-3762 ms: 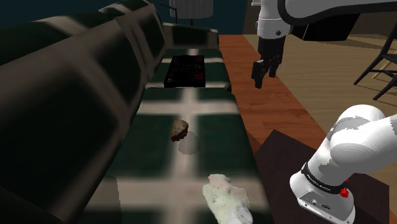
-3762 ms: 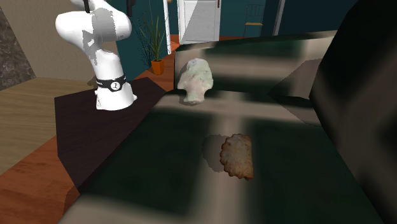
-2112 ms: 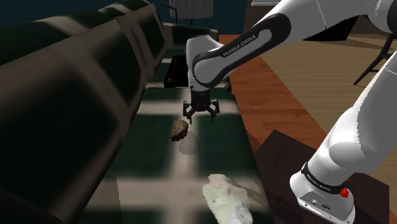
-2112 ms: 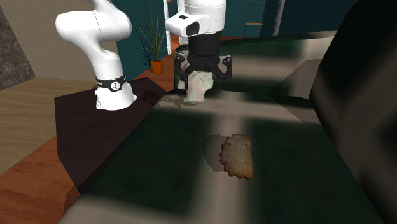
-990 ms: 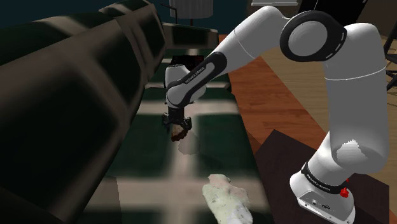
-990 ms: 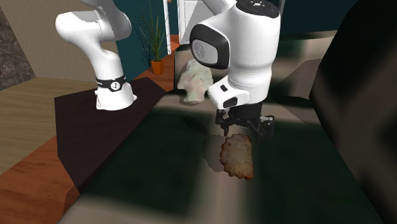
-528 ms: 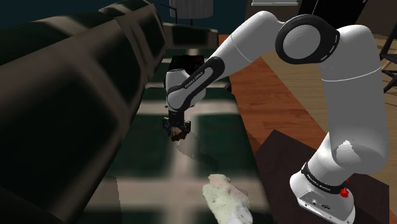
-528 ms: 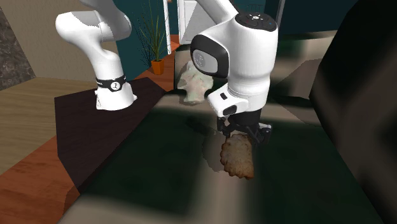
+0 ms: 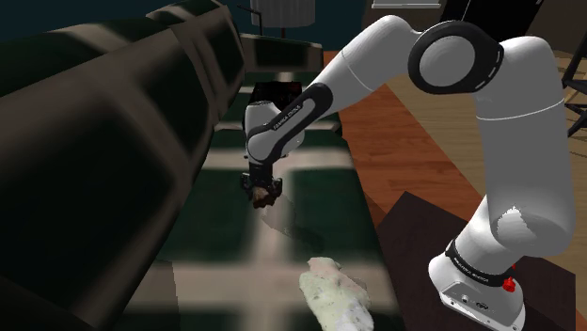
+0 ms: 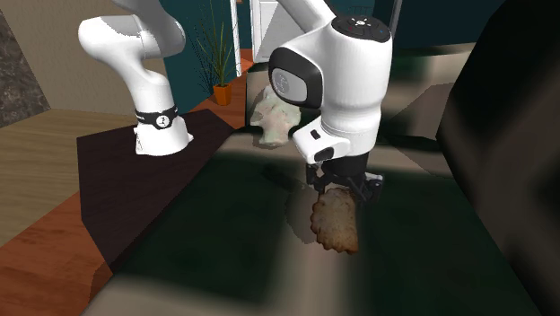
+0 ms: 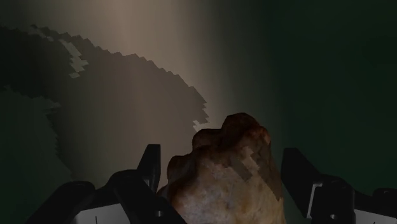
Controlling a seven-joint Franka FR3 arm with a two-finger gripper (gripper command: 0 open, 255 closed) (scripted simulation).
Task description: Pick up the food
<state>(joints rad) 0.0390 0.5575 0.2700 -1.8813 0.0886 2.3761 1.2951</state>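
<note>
The food (image 9: 266, 197) is a brown, crusty, flat lump lying on the dark green checked sofa seat (image 9: 320, 216). My black gripper (image 9: 261, 190) points down at it and is shut on its upper end. In the second exterior view the gripper (image 10: 342, 190) clasps the top edge of the food (image 10: 335, 224), whose lower part still rests against the seat. From the wrist, the brown lump (image 11: 229, 175) sits between the two fingers of the gripper (image 11: 224, 173), which press on its sides.
A pale crumpled lump (image 9: 334, 293) lies on the seat near the stand (image 9: 423, 235). A black flat object (image 9: 275, 103) sits farther along the seat. The dark backrest (image 9: 94, 141) rises beside the food. Wooden floor (image 9: 452, 122) and a chair (image 9: 564, 85) lie beyond.
Over the last second the gripper has barely moved; it was already at the food with its fingers around the lump. The food has not risen.
</note>
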